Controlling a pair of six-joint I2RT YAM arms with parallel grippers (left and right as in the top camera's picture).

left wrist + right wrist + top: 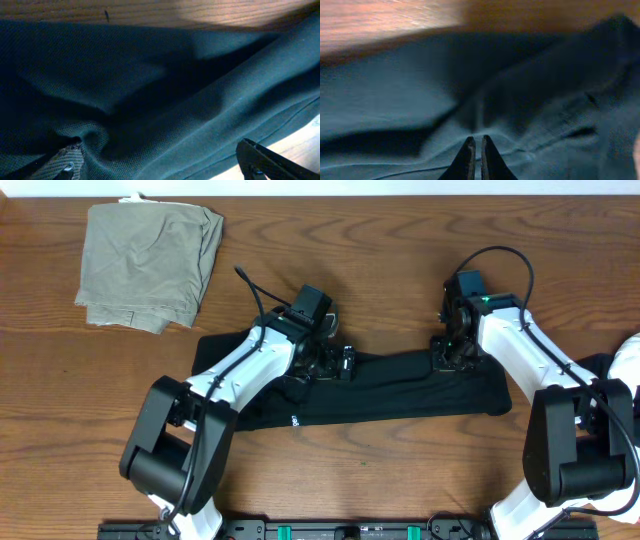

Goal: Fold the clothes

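The black garment (400, 390) lies across the middle of the wooden surface (350, 240) as a long, narrow band, with a small white mark (296, 419) near its lower left edge. Both arms reach down to its far edge. The left gripper (342, 363) sits over the left-centre of the band with its fingers (267, 161) released and spread wide. One dark tip shows low on the right of its wrist view, and rumpled cloth fills the space beside it. The right gripper (447, 355) rests further right along that same edge. We see its fingers (466, 157) clenched almost together on a small pucker of the cloth, with creases running out from the tips. An olive-khaki garment (150, 265) lies folded at the far left corner, well apart from the band.
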